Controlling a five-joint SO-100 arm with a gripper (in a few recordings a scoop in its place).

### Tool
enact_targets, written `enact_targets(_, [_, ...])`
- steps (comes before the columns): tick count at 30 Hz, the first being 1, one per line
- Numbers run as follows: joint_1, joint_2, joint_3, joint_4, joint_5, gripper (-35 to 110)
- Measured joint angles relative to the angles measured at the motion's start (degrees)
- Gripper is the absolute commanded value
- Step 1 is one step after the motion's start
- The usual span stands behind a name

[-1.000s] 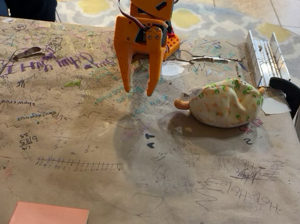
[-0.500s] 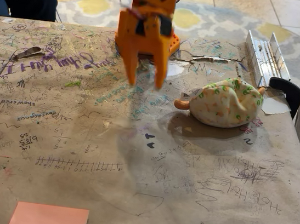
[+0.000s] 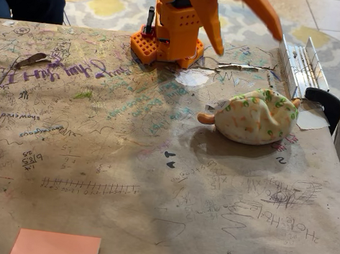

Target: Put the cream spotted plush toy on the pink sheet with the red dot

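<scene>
The orange gripper (image 3: 246,44) is raised above the far side of the table (image 3: 150,181), its two fingers spread wide apart and holding nothing. The plush toy (image 3: 256,116) lies on the table at the right, below the gripper and not touching it, with its orange foot pointing left. The pink sheet (image 3: 56,247) lies flat at the near edge on the left, well apart from the toy, and nothing rests on it. The arm's base (image 3: 166,45) stands at the far edge.
</scene>
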Motion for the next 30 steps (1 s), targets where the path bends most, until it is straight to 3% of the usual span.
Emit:
enact_targets(8, [0.44, -23.91, 3.34, -11.43, 2.37, 58])
enact_targets(19, [-3.43, -41.40, -0.35, -15.73, 3.96, 54])
enact_targets(22, [-3.60, -44.74, -2.90, -14.77, 4.04, 43])
enact_targets(26, [-3.34, -49.83, -7.56, -11.95, 3.96, 6])
enact_targets(30, [-2.46, -54.93, -15.73, -9.23, 4.31, 0])
